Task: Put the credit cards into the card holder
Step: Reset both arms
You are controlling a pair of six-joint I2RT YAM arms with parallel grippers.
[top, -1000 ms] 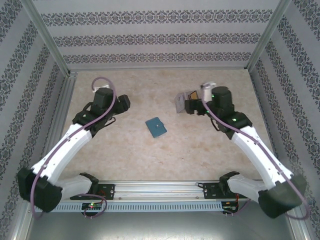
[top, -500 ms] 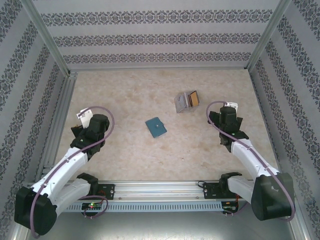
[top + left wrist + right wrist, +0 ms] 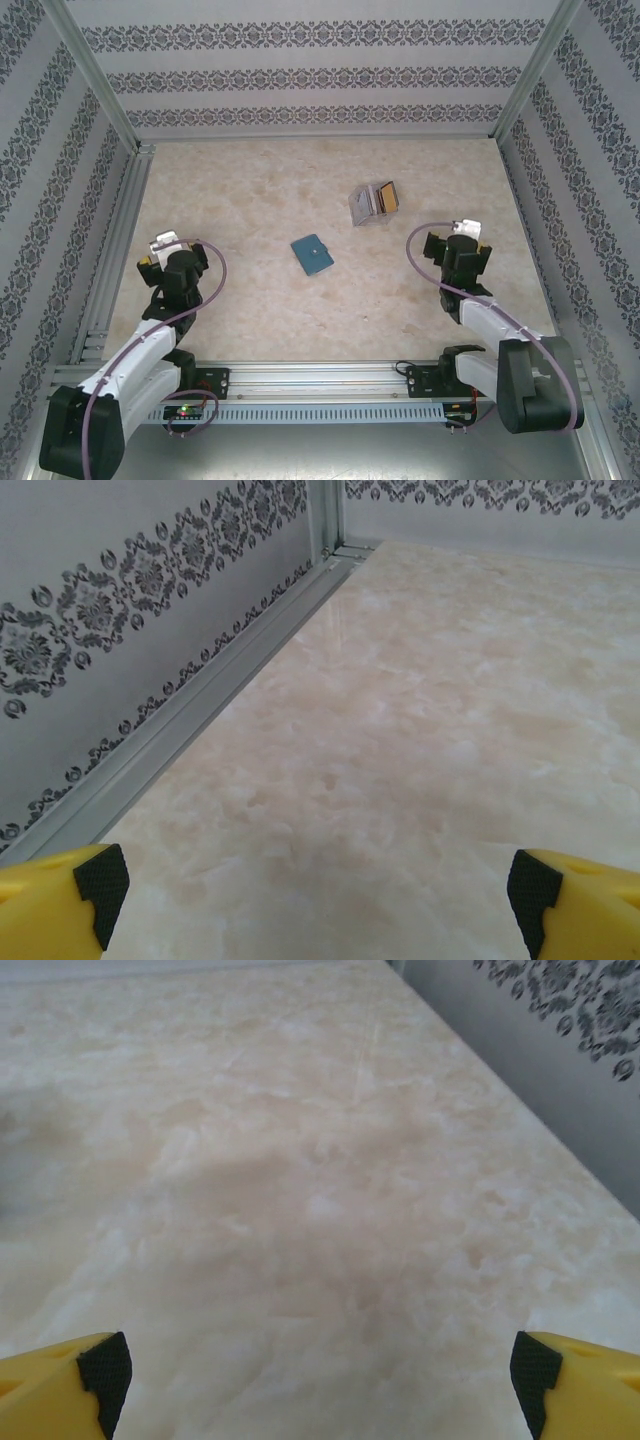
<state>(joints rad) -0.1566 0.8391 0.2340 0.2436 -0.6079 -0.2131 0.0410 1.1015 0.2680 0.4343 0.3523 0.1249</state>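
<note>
The card holder, a small teal wallet, lies shut and flat near the middle of the table. The credit cards stand upright in a grey see-through stand at the back right; an orange face is the one I can make out. My left gripper sits low at the near left, open, with bare table between its yellow fingers. My right gripper sits low at the near right, open and empty, well short of the stand.
A metal rail runs along the foot of the patterned left wall, close to the left gripper. The right wall rises just beyond the right gripper. Marbled table lies between both grippers and the wallet.
Both arms have folded back toward the near edge. The right gripper has drawn away from the card stand and the left from the table's middle left. Wallet and stand have not moved.
</note>
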